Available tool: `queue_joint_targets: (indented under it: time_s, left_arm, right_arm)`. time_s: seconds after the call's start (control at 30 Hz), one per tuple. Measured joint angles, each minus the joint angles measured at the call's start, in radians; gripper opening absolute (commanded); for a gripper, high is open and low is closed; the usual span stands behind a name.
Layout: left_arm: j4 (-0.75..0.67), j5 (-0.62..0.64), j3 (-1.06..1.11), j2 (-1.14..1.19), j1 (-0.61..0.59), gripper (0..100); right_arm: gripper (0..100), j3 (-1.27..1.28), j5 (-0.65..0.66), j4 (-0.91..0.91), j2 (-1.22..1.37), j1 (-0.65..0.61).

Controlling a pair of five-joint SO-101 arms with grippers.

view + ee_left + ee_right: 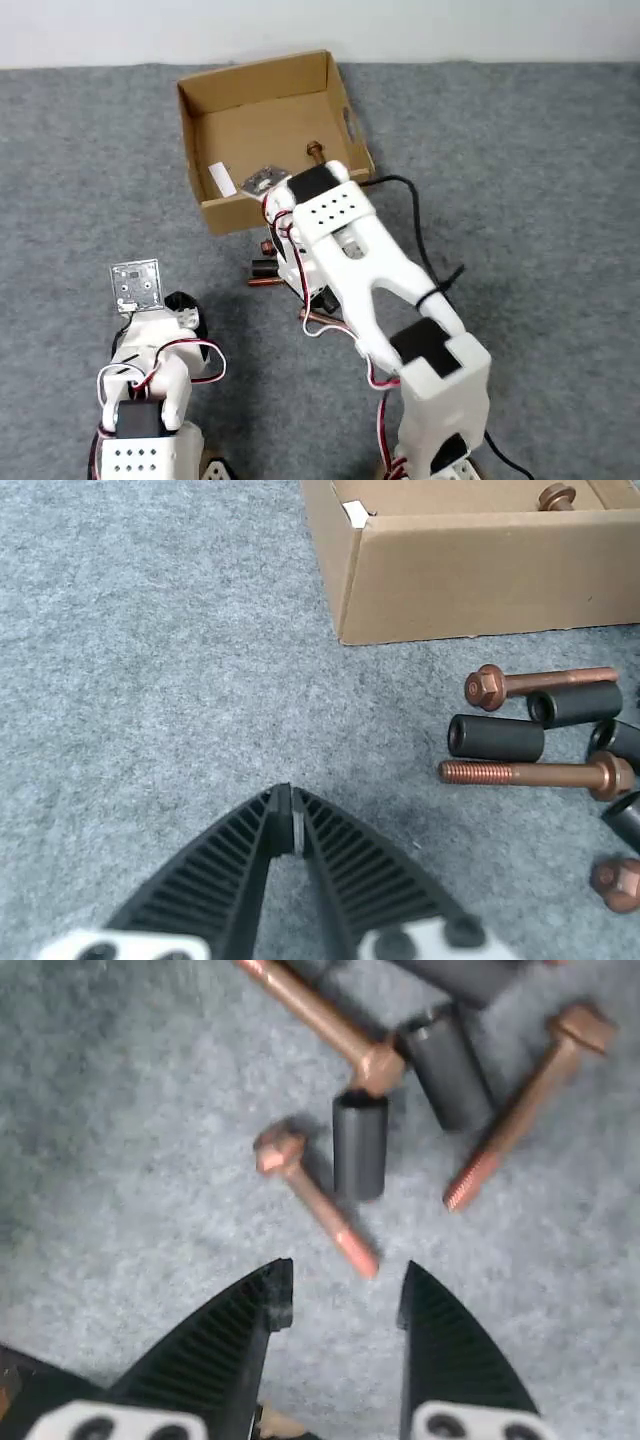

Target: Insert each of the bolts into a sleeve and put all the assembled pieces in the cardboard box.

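The cardboard box point(262, 120) stands at the back of the table with one copper bolt in a sleeve point(313, 150) inside it. In front of the box lie loose copper bolts point(540, 683) and black sleeves point(495, 737). My right gripper point(345, 1285) hangs open just above this pile, with a short bolt point(315, 1198) and a sleeve point(360, 1146) right ahead of its fingertips and nothing between them. The left gripper point(290, 808) is shut and empty, low over bare carpet to the left of the pile. From above, the right arm point(350, 250) covers most of the pile.
Grey carpet point(540, 180) covers the table, with open room to the left and right of the box. A white label point(222, 179) lies inside the box. A black cable point(415, 215) trails beside the right arm.
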Motion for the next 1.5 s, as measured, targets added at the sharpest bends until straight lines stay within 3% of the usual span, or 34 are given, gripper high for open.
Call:
queue_joint_targets:
  time_s: [0.47,0.6,0.8,1.0,1.17,1.5]
  left_arm:
    - [0.0,0.0,0.0,0.0,0.0,1]
    - [0.0,0.0,0.0,0.0,0.0,1]
    - [0.0,0.0,0.0,0.0,0.0,1]
    - [0.0,0.0,0.0,0.0,0.0,1]
    - [0.0,0.0,0.0,0.0,0.0,1]
    - [0.0,0.0,0.0,0.0,0.0,1]
  right_arm:
    - [13.0,0.002,0.0,-0.203,0.219,0.005]
    - [0.0,-0.008,0.0,-0.216,0.261,0.006]
    - [0.9,0.003,-0.006,-0.207,0.232,0.009]
    - [0.8,0.005,-0.014,-0.087,0.058,0.005]
    - [0.8,0.02,-0.121,0.058,-0.138,0.003]
    - [0.8,0.408,-0.305,0.06,-0.632,0.1]
